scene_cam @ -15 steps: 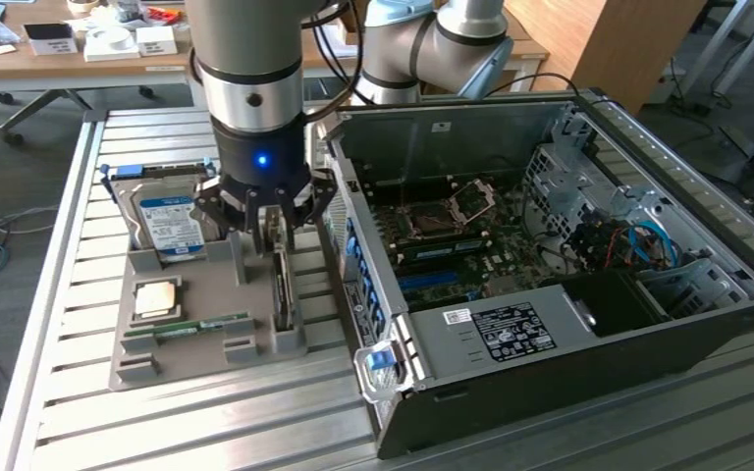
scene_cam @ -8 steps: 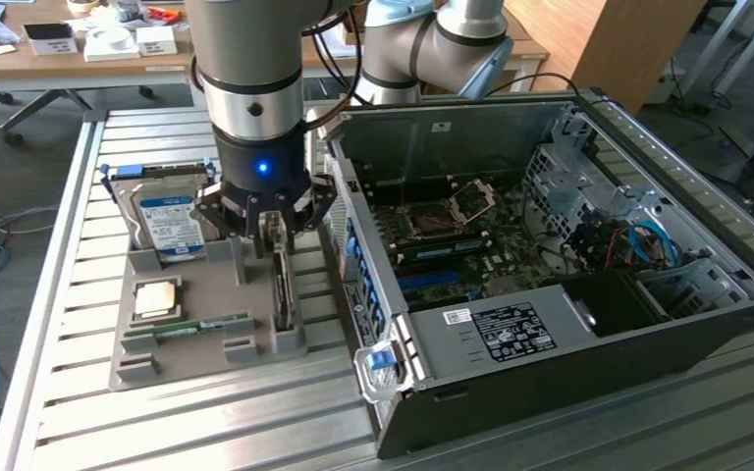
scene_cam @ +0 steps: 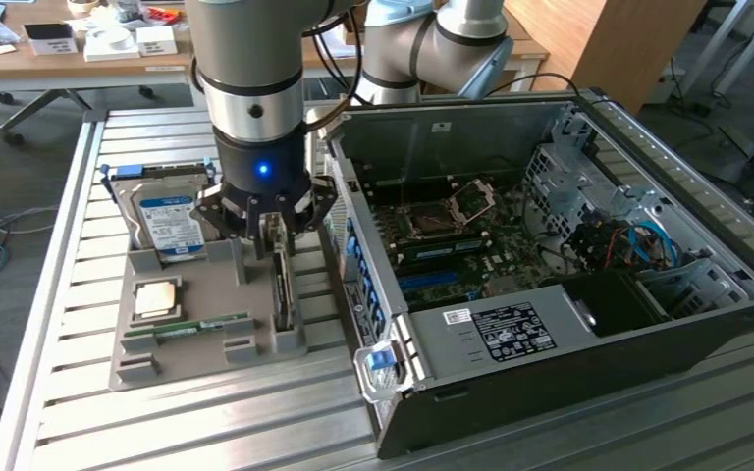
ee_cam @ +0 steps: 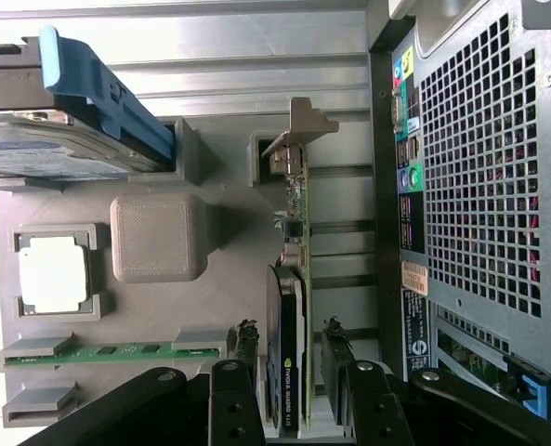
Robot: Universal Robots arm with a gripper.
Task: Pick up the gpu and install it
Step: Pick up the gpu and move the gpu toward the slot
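**Op 1:** Where it stands on edge in its slot of the grey holder (scene_cam: 141,368), I log the gpu (ee_cam: 289,344) as not lifted. Its black face is turned toward the holder's other parts, its green board toward the computer case (scene_cam: 587,392). Its silvery bracket sits at the hard-drive end.

**Op 2:** Jaws?

**Op 1:** They straddle the card, one on each side. In the wrist view I read a thin gap on both sides, so they are spread and not clamped.

**Op 2:** Neighbours in the holder?

**Op 1:** The hard drive (scene_cam: 172,224) is upright at the far end. The processor (scene_cam: 157,297) lies flat in its pocket, and the memory stick (scene_cam: 207,324) is just in front of that.

**Op 2:** Surroundings?

**Op 1:** The holder rests on the slatted metal counter (scene_cam: 193,432). The case lies just beside it on the exterior view's right, side panel off and motherboard exposed.
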